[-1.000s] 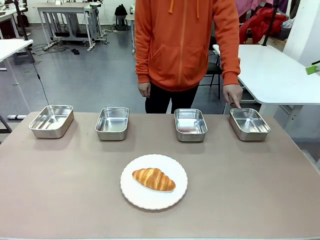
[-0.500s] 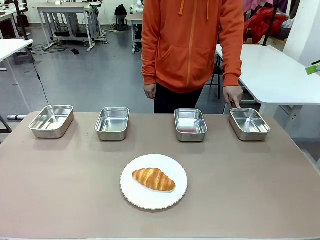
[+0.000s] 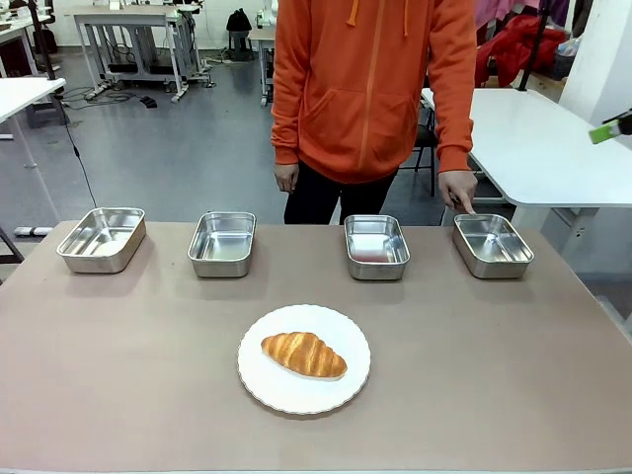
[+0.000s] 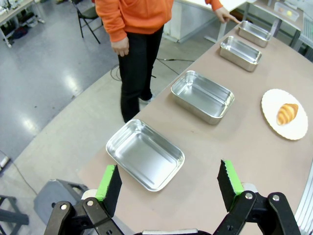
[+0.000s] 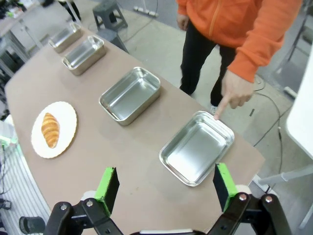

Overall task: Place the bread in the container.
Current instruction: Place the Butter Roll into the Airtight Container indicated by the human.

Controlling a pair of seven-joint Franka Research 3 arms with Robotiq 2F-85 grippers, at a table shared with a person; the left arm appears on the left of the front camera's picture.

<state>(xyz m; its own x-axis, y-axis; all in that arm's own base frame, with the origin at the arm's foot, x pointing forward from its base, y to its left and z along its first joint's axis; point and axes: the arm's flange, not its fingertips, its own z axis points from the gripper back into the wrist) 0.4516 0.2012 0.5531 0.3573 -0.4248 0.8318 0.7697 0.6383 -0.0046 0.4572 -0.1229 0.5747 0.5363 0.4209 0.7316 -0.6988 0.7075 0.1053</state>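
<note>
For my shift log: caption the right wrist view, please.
Open right gripper faces the tray a person's finger points at; croissant lies on plate.

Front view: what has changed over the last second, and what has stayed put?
The person swayed slightly sideways and back, and the green gripper pad at the right edge crept a little further into the picture. Nothing was taken hold of or let go. The person's hand stays pointing at the far-right tray; the croissant, the white plate and the other three trays are as before.
</note>
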